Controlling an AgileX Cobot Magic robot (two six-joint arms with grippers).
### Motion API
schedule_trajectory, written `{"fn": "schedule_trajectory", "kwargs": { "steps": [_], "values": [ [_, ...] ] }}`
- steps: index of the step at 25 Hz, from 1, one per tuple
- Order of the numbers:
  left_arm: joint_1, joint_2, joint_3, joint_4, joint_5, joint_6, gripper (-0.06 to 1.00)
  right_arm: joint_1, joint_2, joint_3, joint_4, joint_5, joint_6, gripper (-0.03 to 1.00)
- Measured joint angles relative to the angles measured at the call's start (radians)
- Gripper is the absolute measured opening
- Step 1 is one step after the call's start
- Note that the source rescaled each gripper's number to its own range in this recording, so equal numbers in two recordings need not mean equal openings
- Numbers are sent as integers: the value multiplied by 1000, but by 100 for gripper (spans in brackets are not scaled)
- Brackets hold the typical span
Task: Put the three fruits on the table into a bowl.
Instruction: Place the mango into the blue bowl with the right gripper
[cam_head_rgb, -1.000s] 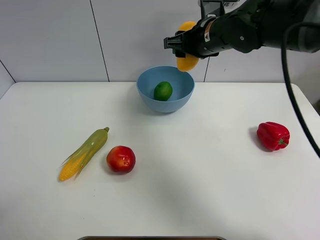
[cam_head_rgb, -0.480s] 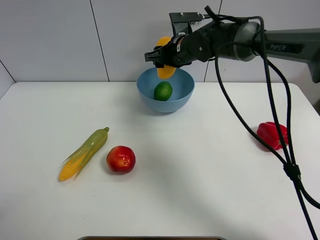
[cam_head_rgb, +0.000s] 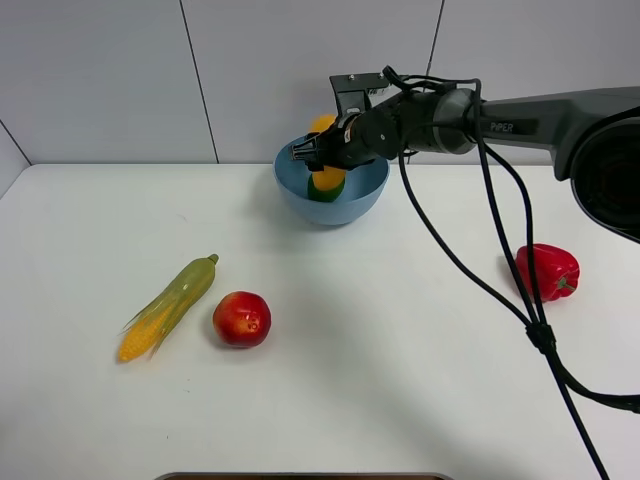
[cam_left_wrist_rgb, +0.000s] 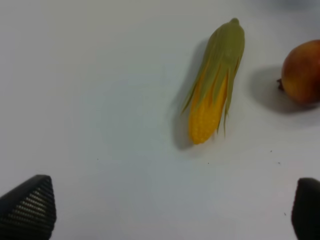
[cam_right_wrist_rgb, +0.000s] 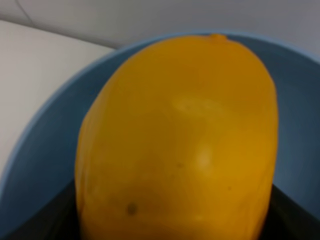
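Note:
My right gripper (cam_head_rgb: 326, 154) is shut on the yellow-orange mango (cam_head_rgb: 322, 124), holding it down inside the light-blue bowl (cam_head_rgb: 290, 196) at the back of the table (cam_head_rgb: 400, 380). In the right wrist view the mango (cam_right_wrist_rgb: 180, 140) fills the picture, with the bowl's wall (cam_right_wrist_rgb: 45, 140) behind it. A sliver of the green lime (cam_head_rgb: 320, 192) shows under the mango. On the table's left the red apple (cam_head_rgb: 241, 318) lies beside the corn cob, and the left wrist view catches it (cam_left_wrist_rgb: 302, 72) at the picture's edge. My left gripper (cam_left_wrist_rgb: 165, 215) hangs open above the table, holding nothing.
A corn cob (cam_head_rgb: 168, 306) in green husk lies just left of the apple and shows in the left wrist view (cam_left_wrist_rgb: 215, 85). A red bell pepper (cam_head_rgb: 546, 271) sits at the right of the table. The right arm's cables (cam_head_rgb: 520, 290) hang over the right side.
My right gripper has carried the mango leftward and down, from above the bowl's right rim into the bowl over the lime. Nothing on the table has moved.

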Motion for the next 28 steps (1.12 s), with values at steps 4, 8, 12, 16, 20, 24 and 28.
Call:
{"fn": "schedule_trajectory", "kwargs": {
  "steps": [4,8,12,16,20,24,28],
  "values": [
    [0,0,0,0,0,0,100,-1,26,0,0,-16,0,0],
    [0,0,0,0,0,0,100,-1,43,0,0,-23,0,0],
    [0,0,0,0,0,0,100,-1,46,0,0,-40,-1,0],
    [0,0,0,0,0,0,100,-1,46,0,0,-43,-1,2],
    [0,0,0,0,0,0,100,-1,46,0,0,-42,-1,51],
    [0,0,0,0,0,0,100,-1,46,0,11,-37,-1,82],
    [0,0,0,0,0,0,100,-1,38,0,17,-28,-1,92]
  ]
}}
